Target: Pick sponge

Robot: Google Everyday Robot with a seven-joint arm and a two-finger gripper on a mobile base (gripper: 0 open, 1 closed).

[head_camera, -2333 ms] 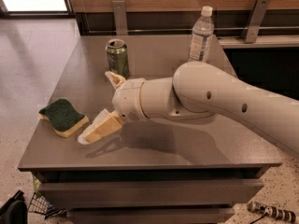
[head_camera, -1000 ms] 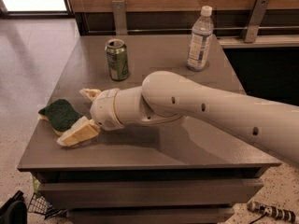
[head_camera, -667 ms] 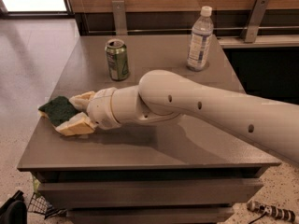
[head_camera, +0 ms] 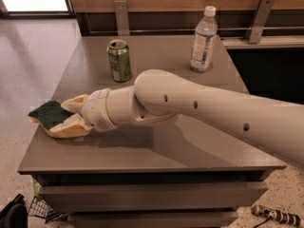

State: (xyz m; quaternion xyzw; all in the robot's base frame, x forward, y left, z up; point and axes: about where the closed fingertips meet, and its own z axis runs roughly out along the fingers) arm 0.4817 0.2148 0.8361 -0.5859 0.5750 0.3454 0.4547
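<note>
Sponge (head_camera: 46, 114) lay flat at the table's (head_camera: 156, 151) front-left corner, close to the left edge, dark green scouring side up and a sliver of pale yellow foam showing underneath. The gripper (head_camera: 58, 118) was down at table level and set around the sponge's right end, touching it or very nearly. Couldn't tell if it was spread or already pinching: its yellowish foam padding ran into the sponge's foam base from where I stood. The sponge did not look lifted.

Handling, as a judgement:
- Light and soft, so it would squash under a squeeze rather than resist.
- Not fragile and nothing to spill.
- The scouring top looked coarse and should grip well. The foam sides are springy, so a shallow hold could pop loose.
- Best hold is probably across the narrow width, on the two long wavy sides near the middle, low enough to catch the foam as well as the green layer.
- Being near the edge, a sideways nudge could push it off.

Materials:
- The arm (head_camera: 190, 108) was a smooth, glossy off-white shell, rounded, with small dark holes and a ribbed wrist.
- The table top was matte grey-brown, flat and hard, with drawer-like fronts below.
- The can (head_camera: 118, 60) was green metal, upright, opened at the top, standing well behind the gripper.
- The bottle (head_camera: 203, 39) was clear ribbed plastic with a white cap and a label, upright near the back right, well apart from the sponge.
</note>
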